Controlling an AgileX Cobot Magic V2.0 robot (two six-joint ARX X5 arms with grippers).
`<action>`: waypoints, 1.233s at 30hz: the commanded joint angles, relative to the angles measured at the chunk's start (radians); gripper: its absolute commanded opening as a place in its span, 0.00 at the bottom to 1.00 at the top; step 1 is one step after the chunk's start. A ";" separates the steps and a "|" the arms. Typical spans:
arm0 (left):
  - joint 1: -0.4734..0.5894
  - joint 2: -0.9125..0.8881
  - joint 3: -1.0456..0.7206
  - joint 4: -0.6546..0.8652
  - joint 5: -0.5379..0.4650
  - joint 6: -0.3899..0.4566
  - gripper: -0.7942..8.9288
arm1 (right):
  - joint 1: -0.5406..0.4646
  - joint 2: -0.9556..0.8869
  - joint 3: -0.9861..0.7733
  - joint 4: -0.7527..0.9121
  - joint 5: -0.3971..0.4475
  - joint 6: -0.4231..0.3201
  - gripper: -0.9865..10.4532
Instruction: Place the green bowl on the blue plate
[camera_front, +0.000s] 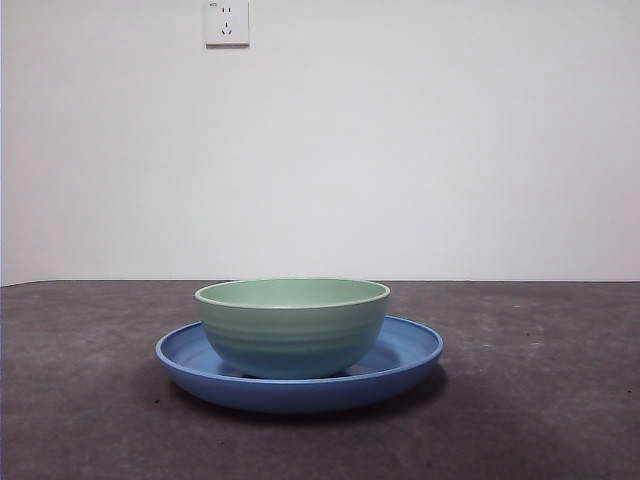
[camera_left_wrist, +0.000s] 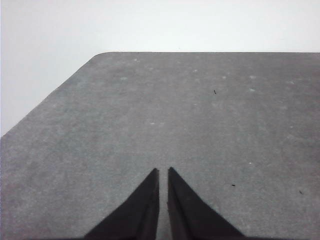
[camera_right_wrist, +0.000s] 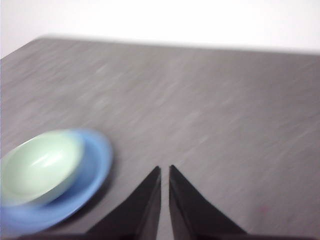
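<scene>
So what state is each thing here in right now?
green bowl: upright, empty, sitting inside the blue plate.
blue plate: flat on the table, carrying the bowl.
left end effector: jaws shut, holding nothing, over bare table.
right end effector: jaws shut, holding nothing, apart from the plate.

My front camera sits low, about level with the bench (camera_front: 90, 400), looking straight across it at a white wall (camera_front: 450, 150); the green bowl (camera_front: 292, 325) on the blue plate (camera_front: 405, 350) stands near and large. Each wrist camera looks down past its own fingers onto the grey top. My left one faces bare bench (camera_left_wrist: 175, 110) and its far edge. My right one, blurred, shares the bowl (camera_right_wrist: 40, 165) and plate (camera_right_wrist: 97, 160) with the front view.
</scene>
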 joint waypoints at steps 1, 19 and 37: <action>0.002 -0.001 -0.021 -0.005 -0.003 0.016 0.11 | -0.042 -0.041 -0.135 0.192 0.069 -0.013 0.11; 0.002 -0.001 -0.021 -0.005 -0.003 0.016 0.11 | 0.030 -0.237 -0.562 0.587 0.460 -0.010 0.11; 0.002 -0.001 -0.020 -0.005 -0.003 0.016 0.11 | 0.108 -0.237 -0.641 0.519 0.454 -0.033 0.11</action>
